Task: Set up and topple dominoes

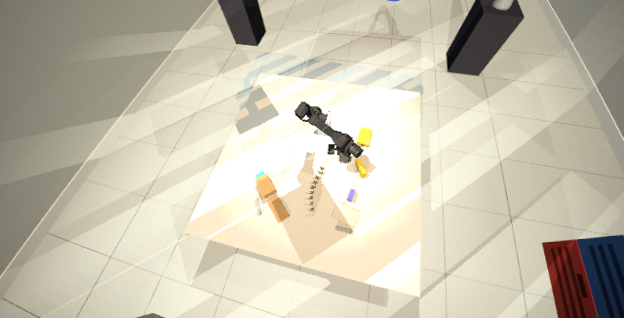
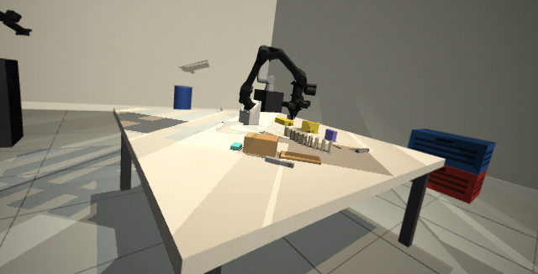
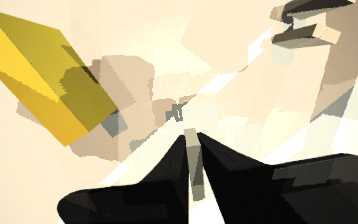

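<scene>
A row of several upright beige dominoes point(image 1: 317, 178) point(image 2: 329, 146) runs across the table; two of them point(image 3: 300, 36) show at the upper right of the wrist view. My gripper point(image 2: 292, 117) point(image 3: 190, 138) is shut on a narrow greyish domino point(image 3: 195, 162), seen nearly end-on between the fingertips. The gripper points down, beyond the row's arm-side end in the exterior view and off to one side of it in the top view. The held domino is too small to make out in the top and exterior views, and its height above the table cannot be told.
A yellow block point(image 1: 361, 168) point(image 2: 310, 126) point(image 3: 55, 80) is near the gripper, another yellow block point(image 1: 365, 137) point(image 2: 284, 121) behind. A purple block point(image 1: 351, 195) point(image 2: 331, 135) stands beside the row. Orange blocks point(image 1: 266, 186) point(image 2: 261, 144), a teal piece point(image 1: 259, 175) point(image 2: 236, 146) and a grey bar point(image 2: 279, 162) lie opposite.
</scene>
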{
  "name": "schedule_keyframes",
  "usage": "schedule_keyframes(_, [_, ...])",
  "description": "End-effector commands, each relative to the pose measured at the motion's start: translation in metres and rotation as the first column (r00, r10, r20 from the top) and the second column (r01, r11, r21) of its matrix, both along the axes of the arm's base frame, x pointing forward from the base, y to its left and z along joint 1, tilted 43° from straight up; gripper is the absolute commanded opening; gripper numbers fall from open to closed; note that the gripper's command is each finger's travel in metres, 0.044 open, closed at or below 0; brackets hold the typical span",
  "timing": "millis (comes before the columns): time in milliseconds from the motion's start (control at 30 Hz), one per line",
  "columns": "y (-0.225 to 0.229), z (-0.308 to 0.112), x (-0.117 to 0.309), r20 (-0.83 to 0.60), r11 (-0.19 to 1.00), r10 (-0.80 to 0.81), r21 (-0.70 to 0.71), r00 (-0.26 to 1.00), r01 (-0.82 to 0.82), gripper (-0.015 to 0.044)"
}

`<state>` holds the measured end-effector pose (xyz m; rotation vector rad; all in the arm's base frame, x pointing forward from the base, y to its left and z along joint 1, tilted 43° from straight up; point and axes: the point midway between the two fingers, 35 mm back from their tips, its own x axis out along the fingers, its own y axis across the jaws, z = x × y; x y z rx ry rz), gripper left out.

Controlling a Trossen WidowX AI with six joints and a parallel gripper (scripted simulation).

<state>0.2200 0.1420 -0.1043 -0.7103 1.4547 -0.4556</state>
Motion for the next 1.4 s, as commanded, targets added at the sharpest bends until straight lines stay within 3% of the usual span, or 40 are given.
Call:
schedule_keyframes(0, [0.039,0.041,-0.008,0.010,1.000,0.001,0.015,1.000,-0.001,0.0028])
schedule_keyframes(100, [0.059,0.063,-0.013,0.009,1.000,0.001,0.016,1.000,-0.002,0.0028])
schedule_keyframes(300, [0.060,0.065,-0.014,-0.003,1.000,0.014,0.014,1.000,-0.014,0.0028])
schedule_keyframes(400, [0.060,0.065,-0.017,-0.163,0.982,0.189,0.008,0.968,-0.190,0.0028])
schedule_keyframes(533, [0.059,0.065,-0.024,-0.420,0.881,0.450,0.063,0.788,-0.469,0.0028])
schedule_keyframes(733, [0.057,0.065,-0.032,-0.663,0.638,0.660,0.247,0.353,-0.729,0.0028])
schedule_keyframes(1367, [0.054,0.059,-0.032,-0.646,0.633,0.685,0.299,0.336,-0.714,0.0028])
